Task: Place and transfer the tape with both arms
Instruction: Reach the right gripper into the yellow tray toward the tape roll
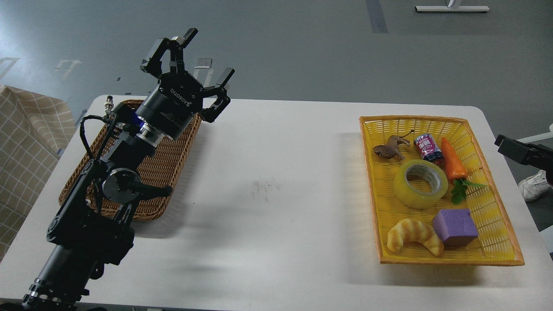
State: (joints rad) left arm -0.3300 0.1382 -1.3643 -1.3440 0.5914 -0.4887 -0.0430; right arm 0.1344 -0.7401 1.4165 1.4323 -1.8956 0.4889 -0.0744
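Note:
The roll of translucent yellow tape (pixel 420 183) lies flat in the middle of the yellow basket (pixel 449 260) on the right of the white table. My left gripper (pixel 208 55) is open and empty, raised above the far end of the brown wicker basket (pixel 173 151) at the left, far from the tape. Only a black tip of my right gripper (pixel 516 150) shows at the right edge, off the table beside the yellow basket; its fingers cannot be told apart.
The yellow basket also holds a toy lion (pixel 391 148), a small can (pixel 427 147), a carrot (pixel 452 162), a purple block (pixel 456 226) and a toy croissant (pixel 414 236). A checked cloth (pixel 26 142) hangs at the far left.

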